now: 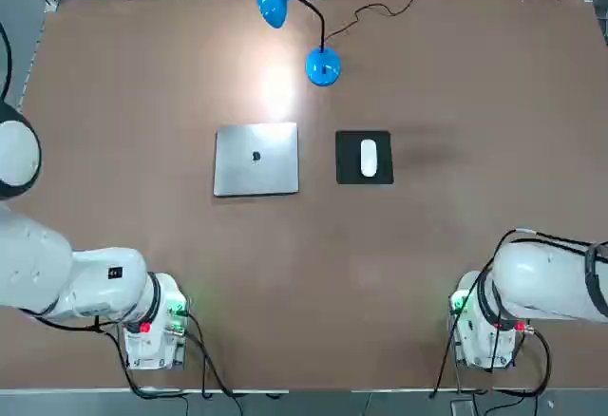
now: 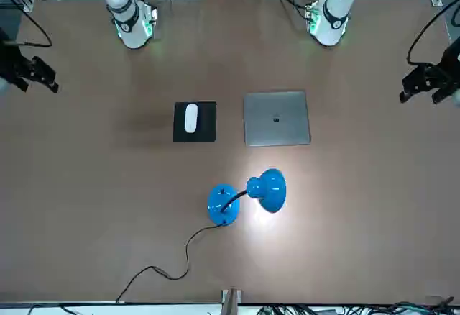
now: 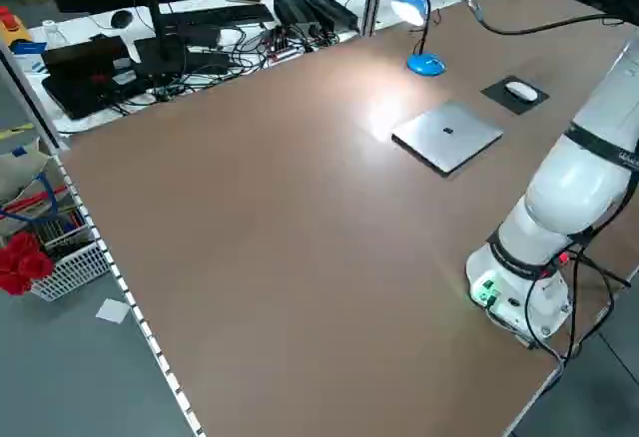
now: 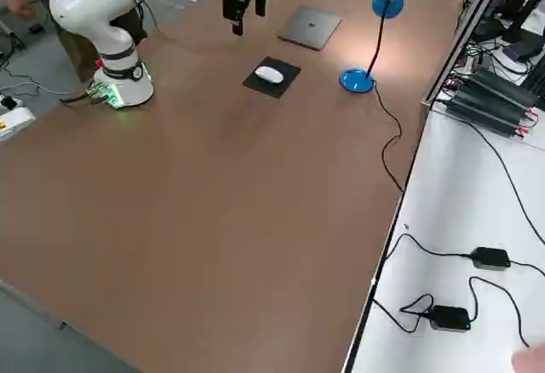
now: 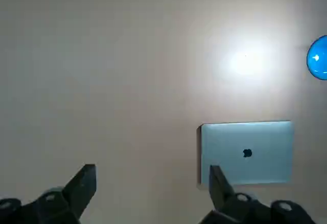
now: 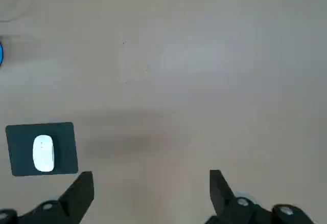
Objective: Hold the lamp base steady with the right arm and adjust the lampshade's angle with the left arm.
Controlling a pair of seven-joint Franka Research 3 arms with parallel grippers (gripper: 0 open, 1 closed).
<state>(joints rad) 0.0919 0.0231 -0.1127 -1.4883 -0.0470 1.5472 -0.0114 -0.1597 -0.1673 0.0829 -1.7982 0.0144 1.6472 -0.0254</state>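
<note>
Lamp base point(image 1: 323, 66) is sitting at the far edge of the table point(image 1: 142, 198) from above, lampshade point(image 1: 274, 2) leaning beside it, nothing touching them. From the front, the lampshade is shining near a laptop point(image 2: 277, 118). The left gripper point(image 5: 150, 188) and right gripper point(image 6: 150, 188) are hanging wide open, holding nothing. I think the right one needs to reach the base first.

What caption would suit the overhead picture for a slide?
Lit blue lamp at the table's far edge, closed laptop and mouse mid-table, both arms parked.
</note>
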